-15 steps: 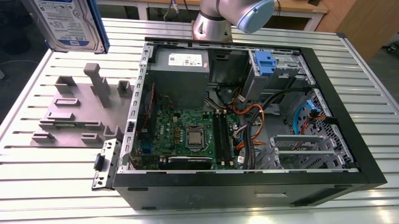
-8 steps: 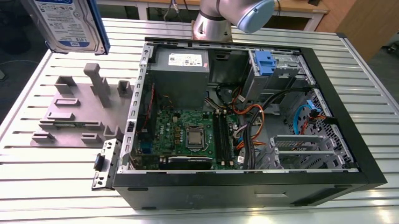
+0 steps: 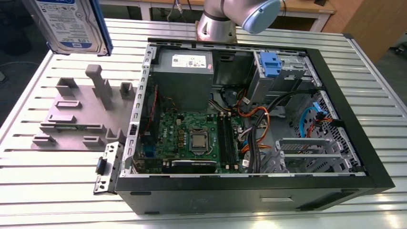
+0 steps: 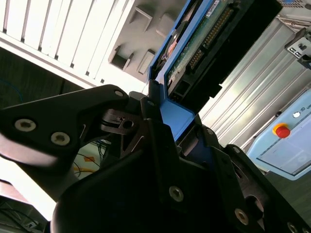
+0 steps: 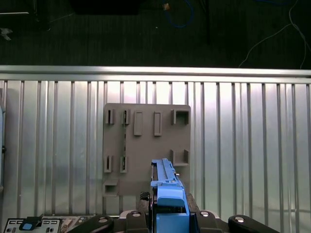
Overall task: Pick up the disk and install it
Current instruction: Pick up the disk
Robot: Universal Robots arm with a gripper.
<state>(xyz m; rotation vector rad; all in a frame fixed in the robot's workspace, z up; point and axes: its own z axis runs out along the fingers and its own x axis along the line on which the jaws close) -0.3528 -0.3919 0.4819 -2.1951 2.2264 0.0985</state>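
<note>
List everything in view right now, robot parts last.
disk: one, silver with white-and-blue label and blue bracket, held aloft at the exterior view's upper left
fixture plate: one, grey, on the table beside the case
computer case: one, black, open, on the table
power supply: one, grey, inside the case
motherboard: one, green, inside the case
drive tab: one, blue, in the case's bay
table: one, silver, slatted, under everything
arm: one, grey and blue, at the exterior view's top
pincer: one, black, shut on the disk's blue bracket
</note>
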